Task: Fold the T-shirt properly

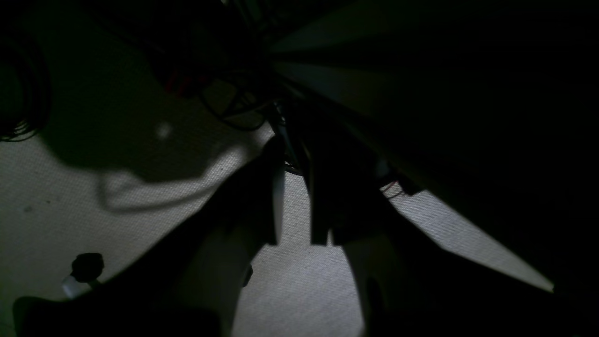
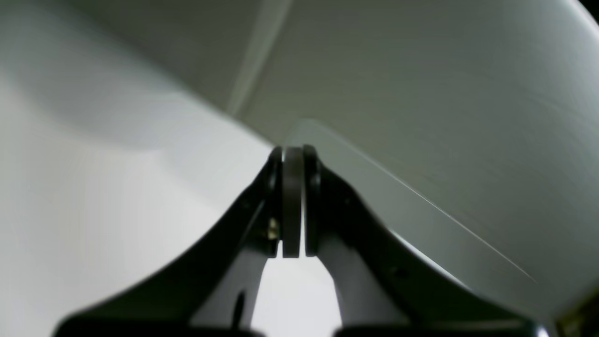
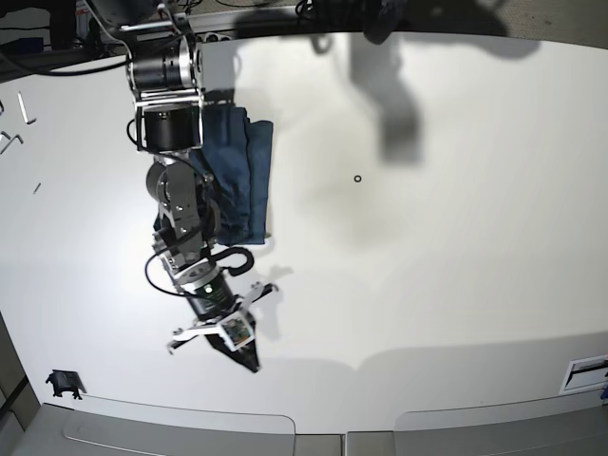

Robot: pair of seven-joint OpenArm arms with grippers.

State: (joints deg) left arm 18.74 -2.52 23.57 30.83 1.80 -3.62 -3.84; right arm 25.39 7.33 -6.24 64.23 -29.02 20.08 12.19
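Observation:
The T-shirt (image 3: 245,176) lies as a narrow dark navy folded bundle at the table's far left, partly hidden behind my right arm. My right gripper (image 3: 249,359) hangs near the front edge, well apart from the cloth. Its pads (image 2: 293,196) are pressed together with nothing between them, over the bare white table (image 2: 117,210). In the left wrist view, my left gripper (image 1: 291,159) is off the table and points at grey carpet (image 1: 299,281). Its dark fingers (image 1: 269,206) stand a little apart, and carpet shows through the gap. No cloth is in either gripper.
A small black ring (image 3: 357,178) lies mid-table. A black clip (image 3: 63,383) sits at the front left corner, with metal keys (image 3: 11,141) at the far left. Cables (image 1: 234,107) and the table's underside (image 1: 421,117) fill the dim left wrist view.

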